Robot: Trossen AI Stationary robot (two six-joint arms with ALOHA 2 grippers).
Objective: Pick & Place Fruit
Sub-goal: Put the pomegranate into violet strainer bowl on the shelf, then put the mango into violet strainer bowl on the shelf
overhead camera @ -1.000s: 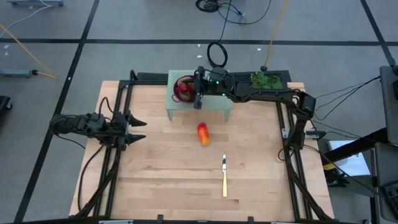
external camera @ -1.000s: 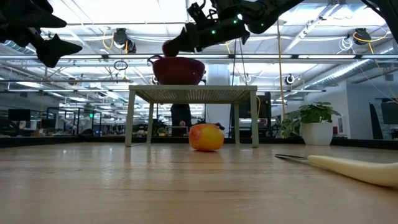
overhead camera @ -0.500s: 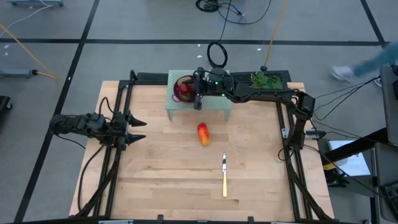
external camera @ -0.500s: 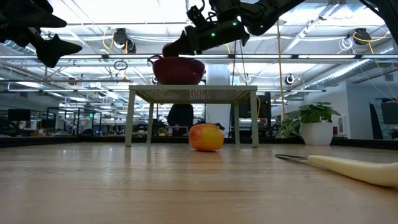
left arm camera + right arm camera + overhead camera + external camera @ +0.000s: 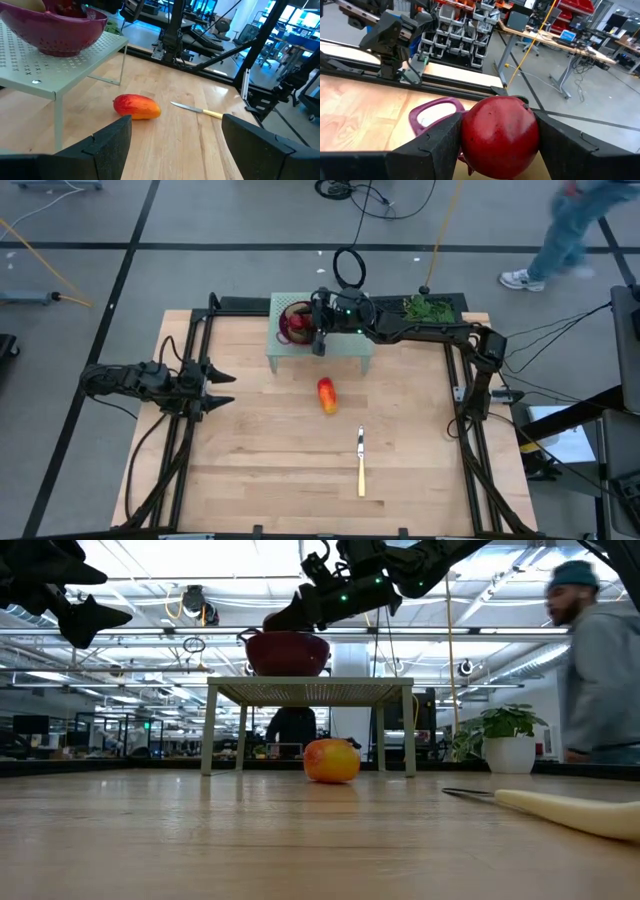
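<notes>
A grey floor (image 5: 200, 220) crossed by dark lines surrounds the wooden table (image 5: 270, 470). Behind it, a potted plant (image 5: 508, 735), ceiling lights (image 5: 520, 605), distant desks (image 5: 555, 45), and a person (image 5: 600, 670) walking past.

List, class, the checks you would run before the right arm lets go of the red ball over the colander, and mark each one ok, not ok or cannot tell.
1. Right gripper shut on the red ball: ok.
2. Gripper over the purple colander: ok.
3. Colander resting on the raised rack: ok.
4. Left gripper open, parked at the table's left: ok.
5. Red-orange oblong fruit on the table, waiting: ok.
6. Room inside the colander: cannot tell.
</notes>
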